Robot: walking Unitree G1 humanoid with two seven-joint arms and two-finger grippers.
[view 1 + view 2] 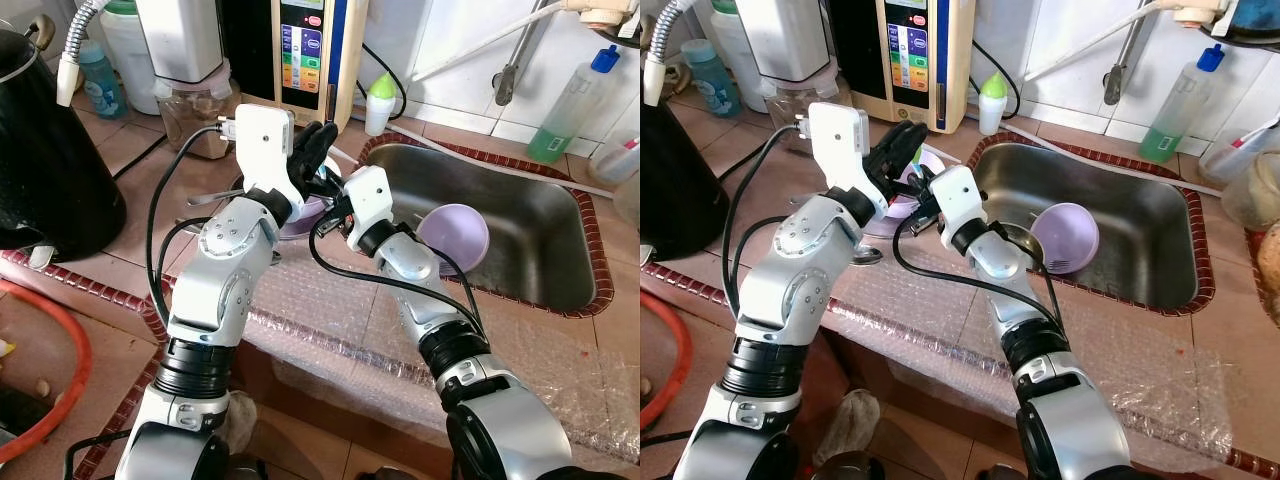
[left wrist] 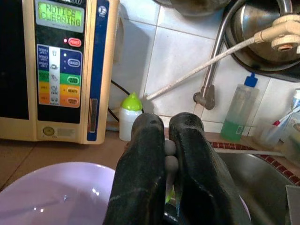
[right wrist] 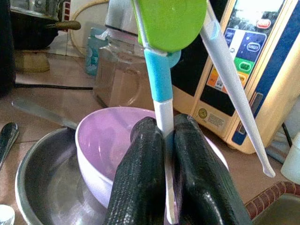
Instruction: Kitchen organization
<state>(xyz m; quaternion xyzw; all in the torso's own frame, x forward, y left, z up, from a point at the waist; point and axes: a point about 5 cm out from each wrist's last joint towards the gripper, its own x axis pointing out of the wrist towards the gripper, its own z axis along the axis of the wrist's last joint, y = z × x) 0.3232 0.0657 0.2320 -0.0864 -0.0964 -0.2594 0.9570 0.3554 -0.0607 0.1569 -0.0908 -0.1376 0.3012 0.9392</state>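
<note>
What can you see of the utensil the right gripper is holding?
The utensil is plastic-looking, with a broad lime-green head, a light blue neck and a white handle. It stands roughly upright, its handle pinched between the right gripper's two black fingers. It is held above a lilac bowl that sits in a metal pan on the counter. A thin white stick crosses beside it.

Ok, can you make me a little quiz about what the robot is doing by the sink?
1. True or false: the right gripper is shut on a green and blue utensil.
2. Which lies in the sink? A) purple bowl B) kettle C) sponge
3. What colour is the cap of the small white bottle by the wall?

Key: 1 true; 2 A; 3 green.
</note>
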